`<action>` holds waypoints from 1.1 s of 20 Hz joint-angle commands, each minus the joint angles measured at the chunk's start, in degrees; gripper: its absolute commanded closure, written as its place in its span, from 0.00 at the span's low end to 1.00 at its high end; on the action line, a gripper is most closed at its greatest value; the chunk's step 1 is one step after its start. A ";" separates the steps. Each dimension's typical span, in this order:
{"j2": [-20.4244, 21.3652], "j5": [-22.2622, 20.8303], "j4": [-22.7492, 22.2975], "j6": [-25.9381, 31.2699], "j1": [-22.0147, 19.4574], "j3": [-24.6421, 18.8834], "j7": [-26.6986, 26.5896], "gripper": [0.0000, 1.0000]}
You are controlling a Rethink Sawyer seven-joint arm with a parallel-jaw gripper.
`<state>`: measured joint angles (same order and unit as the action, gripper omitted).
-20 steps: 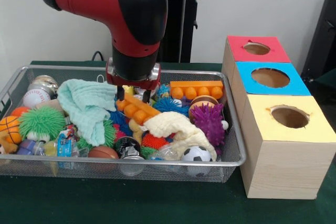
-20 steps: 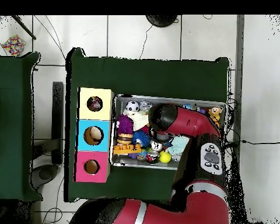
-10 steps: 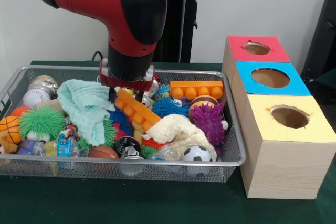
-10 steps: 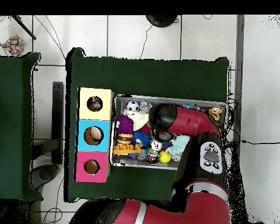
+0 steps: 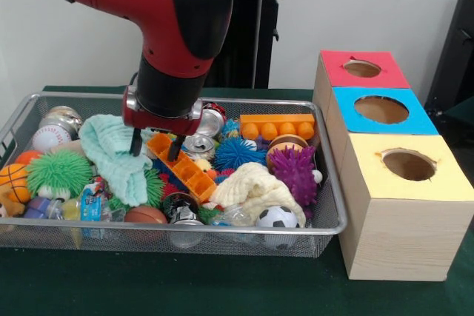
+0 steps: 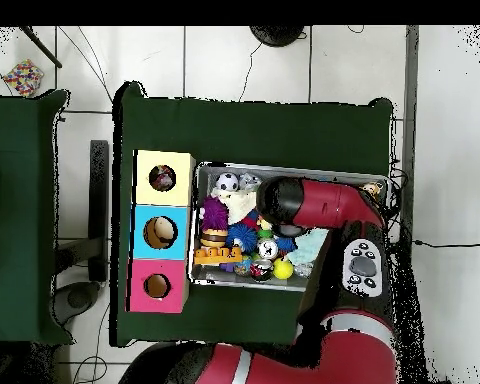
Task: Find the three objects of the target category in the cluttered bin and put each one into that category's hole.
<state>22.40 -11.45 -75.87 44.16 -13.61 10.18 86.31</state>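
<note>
The desk point(image 5: 222, 294) has a dark green top. A wire basket point(image 5: 326, 205) full of toys sits on it. Just beside the basket stands a wooden box point(image 5: 392, 234) with three holes.

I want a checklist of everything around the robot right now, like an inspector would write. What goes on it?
Surface: dark green table, with a wire mesh bin and a wooden box row beside it.
Job's things: red hole, blue hole and yellow hole on top of the boxes; which category is the target cannot be told.
Clutter: orange studded block, second orange block, purple spiky ball, soccer ball, mint cloth, drink can, baseball, basketball.
End effector: low in the bin, straddling the upper end of the orange studded block; grip cannot be told.
Cables: black cable behind the bin.
Surroundings: white wall, tiled floor.
</note>
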 commanded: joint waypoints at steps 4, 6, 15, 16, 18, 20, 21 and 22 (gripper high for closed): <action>-0.17 -5.32 2.66 -2.29 -0.98 -2.30 0.00 0.00; -0.42 -5.70 3.48 -1.81 -1.14 -2.45 -0.26 0.00; -0.68 -0.10 1.63 8.26 -2.93 -5.89 1.33 0.00; -0.57 0.82 1.51 9.82 -3.00 -6.36 1.64 0.00; -0.26 1.82 1.99 12.97 -2.57 -6.22 2.47 0.00; -0.02 3.95 1.59 15.06 -2.97 -7.11 3.71 0.00; 0.18 5.55 0.82 15.57 -3.42 -7.76 4.82 0.00; 0.30 7.46 0.14 16.22 -3.73 -8.25 6.41 0.00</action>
<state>22.83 -9.86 -74.29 51.25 -15.35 9.69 86.31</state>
